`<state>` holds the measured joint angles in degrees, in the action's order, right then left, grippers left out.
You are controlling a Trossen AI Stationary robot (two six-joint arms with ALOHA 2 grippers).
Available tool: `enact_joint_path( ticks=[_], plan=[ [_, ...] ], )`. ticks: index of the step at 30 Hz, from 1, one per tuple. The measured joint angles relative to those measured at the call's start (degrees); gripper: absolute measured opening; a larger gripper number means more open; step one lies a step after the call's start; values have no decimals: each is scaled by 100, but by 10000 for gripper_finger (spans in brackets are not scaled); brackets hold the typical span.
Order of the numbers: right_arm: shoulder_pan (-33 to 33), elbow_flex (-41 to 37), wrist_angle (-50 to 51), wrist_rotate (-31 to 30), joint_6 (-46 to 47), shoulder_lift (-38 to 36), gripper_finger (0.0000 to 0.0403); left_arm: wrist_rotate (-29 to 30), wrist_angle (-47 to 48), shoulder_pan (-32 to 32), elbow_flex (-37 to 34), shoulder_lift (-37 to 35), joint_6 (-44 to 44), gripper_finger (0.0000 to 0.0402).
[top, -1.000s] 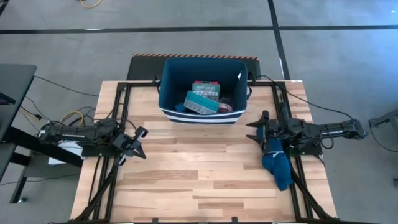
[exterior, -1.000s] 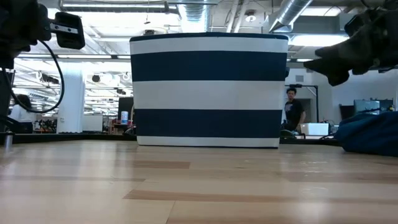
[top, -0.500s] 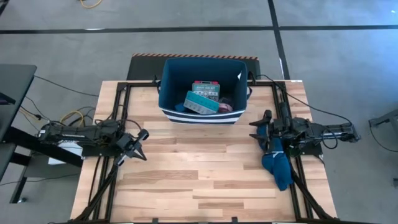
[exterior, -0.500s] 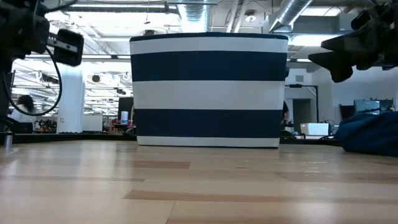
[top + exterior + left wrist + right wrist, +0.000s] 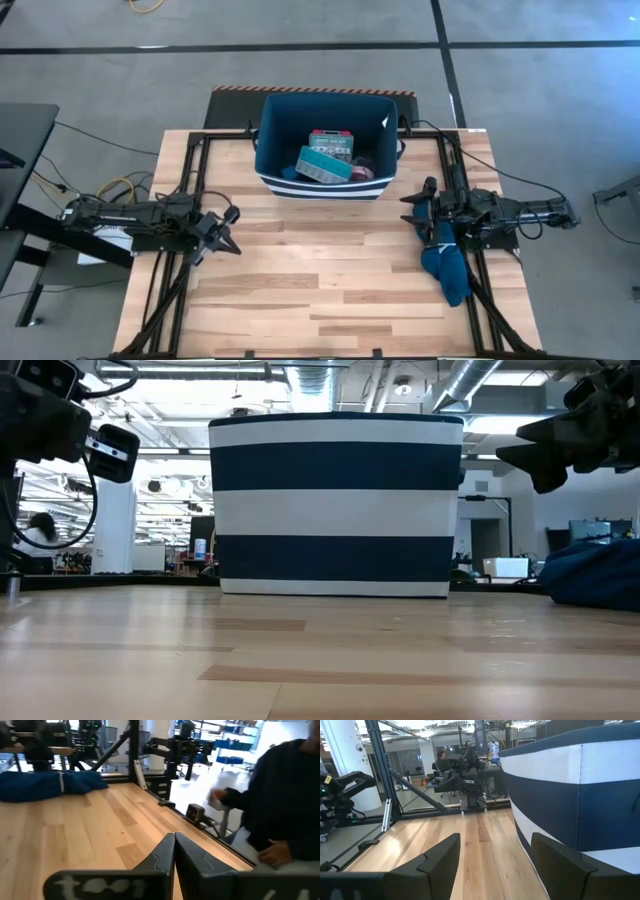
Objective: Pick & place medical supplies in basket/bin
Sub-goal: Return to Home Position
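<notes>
Seen from above, a wooden table (image 5: 300, 290) held a navy bin (image 5: 268, 140) with white stripes at its 12 o'clock edge. Inside the bin lay at least four things. A green box (image 5: 330, 139) sat toward the bin's 12 o'clock wall. A light-blue organiser (image 5: 322, 165) lay tilted at the bin's centre, partly overlapping the box. A pink roll (image 5: 365, 172) showed at the bin's 4 o'clock corner, just beside the organiser. A blue item also showed at the bin's left, beside the organiser.

The left tool (image 5: 228, 240) hung at the table's 9 o'clock side, well apart from the bin, pointing toward the table's middle. In its wrist view its two dark fingers (image 5: 162, 855) were pressed together, with nothing between them.

The right tool (image 5: 408, 210) hung at the table's 3 o'clock side, near the bin's 4 o'clock corner and facing the left tool across bare wood. In its wrist view its fingers (image 5: 442, 855) were spread wide and held nothing, and the striped bin wall filled one side of that view.

A dark-blue cloth (image 5: 445, 262) lay bunched at the table's 4 o'clock edge, under the right arm. Beyond the table edge, in the left wrist view, stood a person (image 5: 290, 795) in dark sleeves.
</notes>
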<state>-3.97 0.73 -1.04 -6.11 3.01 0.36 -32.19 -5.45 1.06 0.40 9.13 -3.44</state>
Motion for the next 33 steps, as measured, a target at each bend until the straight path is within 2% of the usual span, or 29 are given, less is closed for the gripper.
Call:
enact_joint_path(
  ticks=[13, 33],
  plan=[
    [0, 0, 9, 0, 2, 0, 240, 615, 13, 0, -4, 0, 11, 0],
    [0, 0, 13, -2, 2, 0, 240, 635, 13, 0, -4, 0, 14, 0]
  ],
)
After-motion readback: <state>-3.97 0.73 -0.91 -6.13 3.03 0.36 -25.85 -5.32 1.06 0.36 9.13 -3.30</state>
